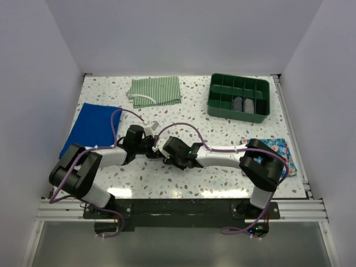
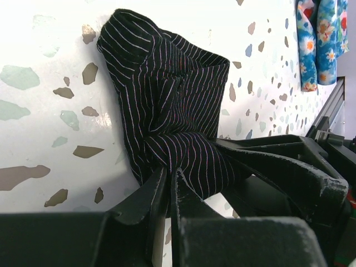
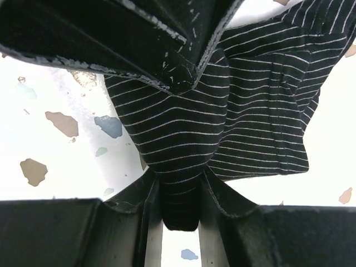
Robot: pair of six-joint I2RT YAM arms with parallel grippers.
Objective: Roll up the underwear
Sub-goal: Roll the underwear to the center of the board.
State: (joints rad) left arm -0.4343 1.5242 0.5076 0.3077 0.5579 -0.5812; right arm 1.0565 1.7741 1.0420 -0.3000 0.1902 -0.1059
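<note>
Black underwear (image 2: 167,100) gripped by left pincer (image 2: 169,189), right pincer (image 3: 181,206); floral cloth (image 2: 317,44) apart.

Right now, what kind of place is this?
Probably a robot practice booth: plain white walls box in a speckled table, and a left arm and right arm are bolted at its near edge.

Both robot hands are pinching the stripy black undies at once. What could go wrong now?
1. The left gripper and right gripper pinch the underwear at almost the same spot, so they might bump each other when they move.
2. The cloth is bunched into folds, not lying flat, so the roll may come out as a lump.
3. If the grippers pull apart, the fabric could slip out of one pinch.
</note>
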